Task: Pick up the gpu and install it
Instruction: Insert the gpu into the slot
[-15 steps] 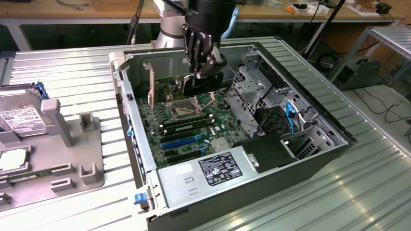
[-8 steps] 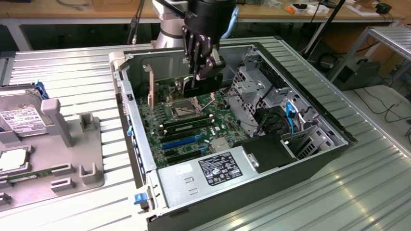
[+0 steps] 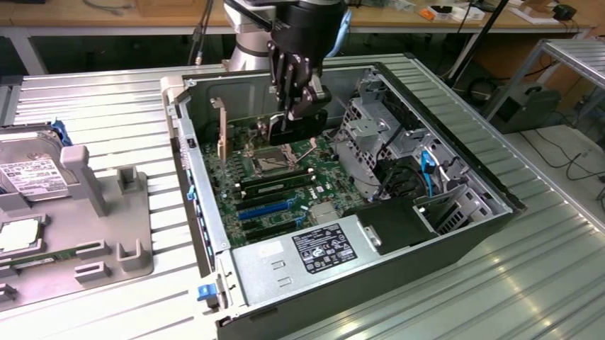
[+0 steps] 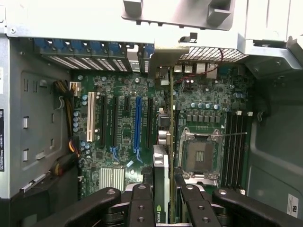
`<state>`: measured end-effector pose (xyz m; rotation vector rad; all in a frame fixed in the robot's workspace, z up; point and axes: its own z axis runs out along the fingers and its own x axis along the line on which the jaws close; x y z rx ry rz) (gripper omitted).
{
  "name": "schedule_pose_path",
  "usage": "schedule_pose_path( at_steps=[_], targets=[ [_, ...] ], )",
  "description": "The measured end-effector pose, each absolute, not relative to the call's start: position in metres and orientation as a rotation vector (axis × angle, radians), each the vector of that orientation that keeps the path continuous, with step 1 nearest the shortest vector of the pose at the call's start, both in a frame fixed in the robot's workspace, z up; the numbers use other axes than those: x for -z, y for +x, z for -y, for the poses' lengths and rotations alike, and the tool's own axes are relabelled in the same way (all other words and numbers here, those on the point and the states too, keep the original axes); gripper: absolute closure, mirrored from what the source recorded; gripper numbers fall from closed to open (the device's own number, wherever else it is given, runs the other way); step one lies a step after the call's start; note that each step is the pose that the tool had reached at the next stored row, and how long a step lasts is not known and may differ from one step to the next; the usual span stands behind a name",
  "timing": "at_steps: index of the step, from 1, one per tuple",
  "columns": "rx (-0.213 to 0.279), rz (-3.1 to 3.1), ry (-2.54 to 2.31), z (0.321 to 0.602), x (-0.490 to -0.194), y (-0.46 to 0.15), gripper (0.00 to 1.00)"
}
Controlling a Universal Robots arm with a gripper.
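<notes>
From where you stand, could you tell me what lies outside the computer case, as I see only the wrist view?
Observer: A grey tray sits beside the case, at the exterior view's left.
Operator: Is anything on it?
Observer: Yes, a hard drive with a white label.
Operator: How high is the gpu?
Observer: The gripper holds the gpu apparently clear above the motherboard, not yet seated.

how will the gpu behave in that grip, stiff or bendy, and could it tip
The gpu is a thin card held edge-on in the gripper above the motherboard, so it probably stays stiff. Being tall and narrow, it could tilt sideways if nudged. Its exposed board edge looks fragile under forcing.
</notes>
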<state>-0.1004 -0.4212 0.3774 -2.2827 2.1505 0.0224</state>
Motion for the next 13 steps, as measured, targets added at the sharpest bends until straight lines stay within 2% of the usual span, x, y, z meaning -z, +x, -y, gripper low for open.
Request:
schedule_pose_path(
  at_steps=[13],
  targets=[
    [-0.022,-2.164,-2.27,0.4213,-0.3707,-0.1007,0.73]
  ],
)
